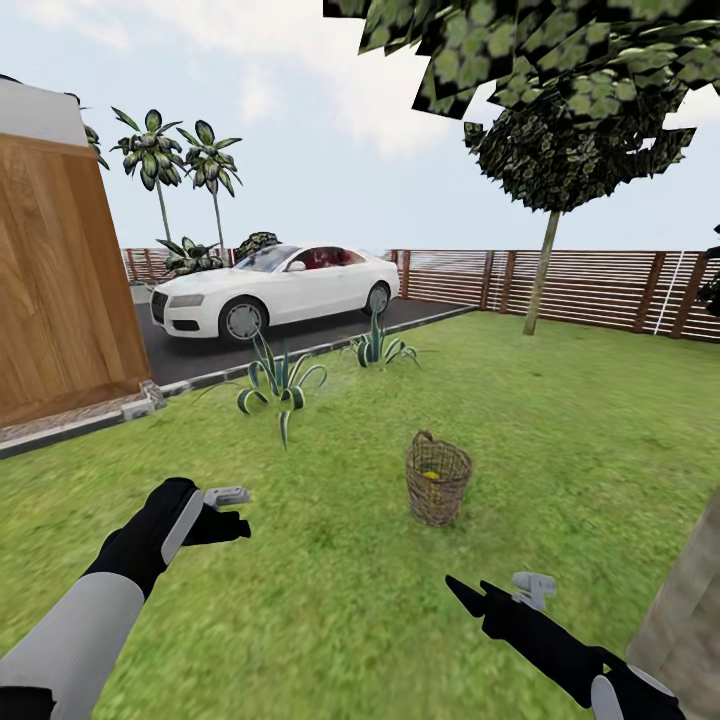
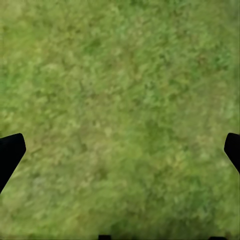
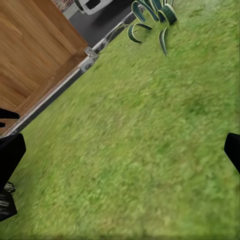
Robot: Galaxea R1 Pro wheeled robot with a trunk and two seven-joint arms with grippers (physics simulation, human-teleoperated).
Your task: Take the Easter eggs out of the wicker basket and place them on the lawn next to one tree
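Observation:
The wicker basket (image 1: 438, 482) stands upright on the lawn (image 1: 330, 600), a little ahead of me and right of centre. Something yellow (image 1: 431, 474) shows through its rim, probably one of the Easter eggs; I cannot tell how many lie inside. My left gripper (image 1: 232, 520) hovers over grass well to the left of the basket, open and empty (image 2: 120, 150). My right gripper (image 1: 468, 596) hangs low, nearer to me than the basket, open with only grass between its fingers (image 3: 120, 152). A thick grey-brown tree trunk (image 1: 690, 610) rises at the lower right, close to my right arm.
A second tree (image 1: 543, 272) stands far back by the slatted fence (image 1: 600, 285). Two spiky plants (image 1: 278, 380) (image 1: 380, 345) grow along the lawn's edge by the driveway, where a white car (image 1: 275, 288) is parked. A wooden wall (image 1: 55, 290) (image 3: 35, 55) closes the left.

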